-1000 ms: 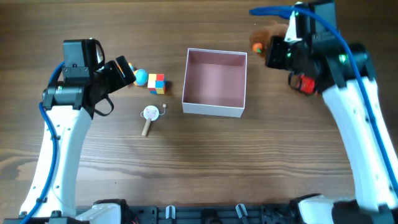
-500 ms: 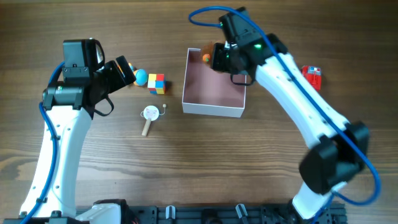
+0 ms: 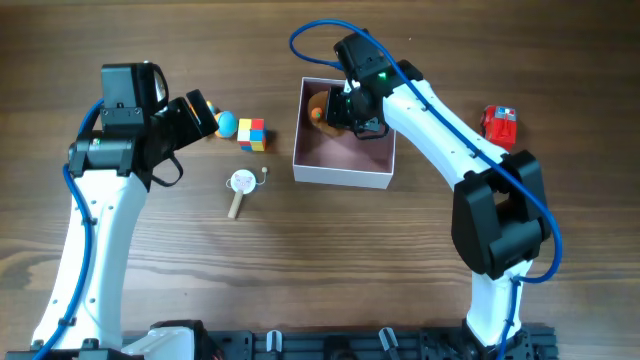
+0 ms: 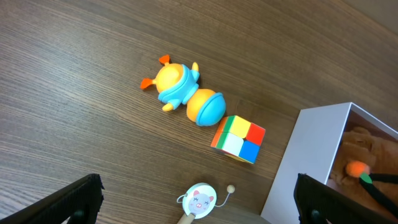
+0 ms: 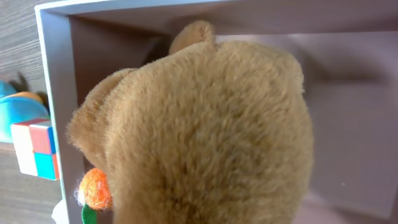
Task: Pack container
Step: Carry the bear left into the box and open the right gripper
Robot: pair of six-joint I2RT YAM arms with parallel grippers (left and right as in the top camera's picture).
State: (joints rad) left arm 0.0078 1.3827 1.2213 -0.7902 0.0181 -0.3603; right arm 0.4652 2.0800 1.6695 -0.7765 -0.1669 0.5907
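The container, a square shallow white box with a pinkish inside, sits at the table's middle; its wall also shows in the left wrist view and the right wrist view. My right gripper is starting to open around a brown plush toy with an orange carrot, held inside the box's far-left corner. The plush fills the right wrist view and hides the fingers. My left gripper is open and empty, hovering left of the box above the small toys.
A blue-and-orange duck toy and a colour cube lie left of the box. A pig-face rattle lies in front of them. A red toy lies right of the box.
My right arm has swung from the table's far right to the box, carrying the plush toy down into its far-left corner. The left arm has not moved.
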